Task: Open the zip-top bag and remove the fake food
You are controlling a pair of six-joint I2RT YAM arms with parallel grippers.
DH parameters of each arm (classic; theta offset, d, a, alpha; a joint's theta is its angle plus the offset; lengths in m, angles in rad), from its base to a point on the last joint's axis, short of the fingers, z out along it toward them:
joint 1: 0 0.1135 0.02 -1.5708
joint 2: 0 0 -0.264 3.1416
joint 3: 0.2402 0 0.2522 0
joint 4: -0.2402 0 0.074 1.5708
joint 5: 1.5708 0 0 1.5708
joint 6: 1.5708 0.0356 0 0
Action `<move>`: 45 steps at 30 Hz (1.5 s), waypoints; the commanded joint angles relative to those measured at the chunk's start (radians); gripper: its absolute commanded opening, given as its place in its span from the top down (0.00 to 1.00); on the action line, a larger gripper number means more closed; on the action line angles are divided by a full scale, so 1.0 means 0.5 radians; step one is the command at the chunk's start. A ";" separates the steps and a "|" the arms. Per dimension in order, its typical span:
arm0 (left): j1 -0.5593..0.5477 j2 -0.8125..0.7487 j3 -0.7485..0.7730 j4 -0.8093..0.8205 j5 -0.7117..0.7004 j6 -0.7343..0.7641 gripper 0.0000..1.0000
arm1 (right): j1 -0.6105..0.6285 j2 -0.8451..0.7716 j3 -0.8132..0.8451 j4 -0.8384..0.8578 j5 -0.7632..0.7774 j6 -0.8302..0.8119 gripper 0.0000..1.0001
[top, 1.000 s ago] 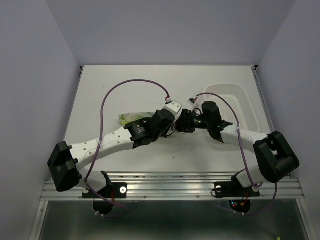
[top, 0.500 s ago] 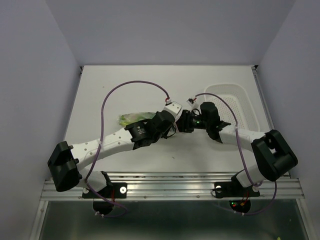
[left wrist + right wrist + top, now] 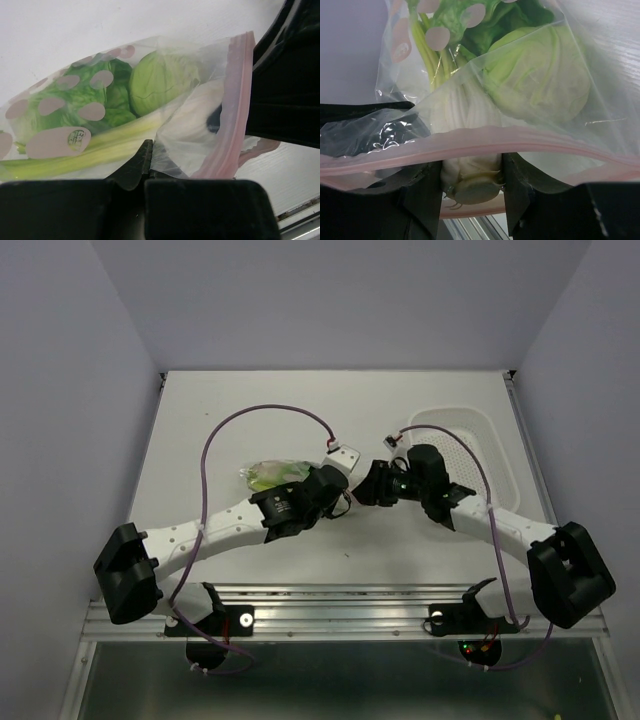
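The left claw [image 3: 148,165] is shut tight on the zip-top bag [image 3: 200,120] near the bench [image 3: 250,400] middle, and the right claw [image 3: 472,175] is half closed on the pale stalk of the fake food [image 3: 470,187] at the bag's mouth, so if it pinches film too, pulling could drag the whole bag.

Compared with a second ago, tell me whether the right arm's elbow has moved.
Yes. The right arm's elbow has swung right and nearer the front rail, away from the white basket.
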 commanded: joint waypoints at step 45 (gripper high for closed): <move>0.334 0.065 0.079 0.209 -0.054 0.078 1.00 | -0.294 -0.795 1.152 -1.711 0.969 -0.892 0.99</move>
